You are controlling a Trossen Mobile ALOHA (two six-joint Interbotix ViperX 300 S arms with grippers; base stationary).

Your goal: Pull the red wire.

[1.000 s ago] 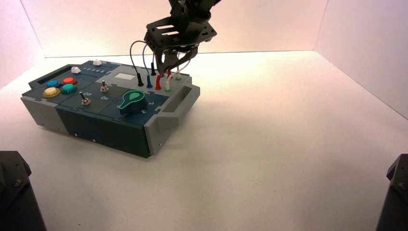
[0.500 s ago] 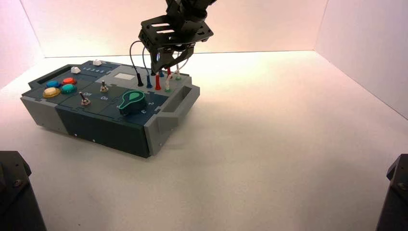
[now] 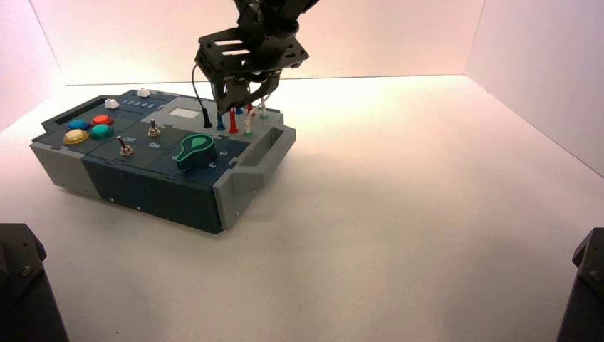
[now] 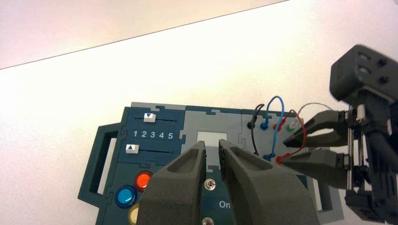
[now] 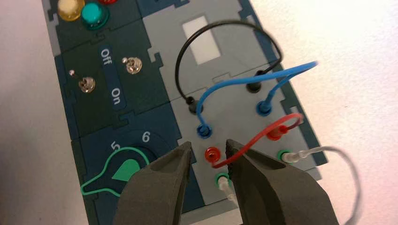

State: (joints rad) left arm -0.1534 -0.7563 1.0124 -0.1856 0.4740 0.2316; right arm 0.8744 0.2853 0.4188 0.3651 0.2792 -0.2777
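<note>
- High view: the right gripper (image 3: 231, 110) is over the right-hand end of the box (image 3: 149, 194), at the red wire (image 3: 233, 122), which arches between 2 red sockets.
- Left wrist view: the left gripper (image 4: 212, 144) idles, fingers partly open, the box beyond them.
- Right wrist view: the right gripper's fingers stand apart, the red wire crossing between them, unclamped.

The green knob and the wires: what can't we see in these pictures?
- High view: the tops of the thin red wire and thin blue wire, behind the right gripper.
- Right wrist view: part of the round green knob, behind that gripper's finger.
- Left wrist view: the same knob, behind the left gripper.
</note>
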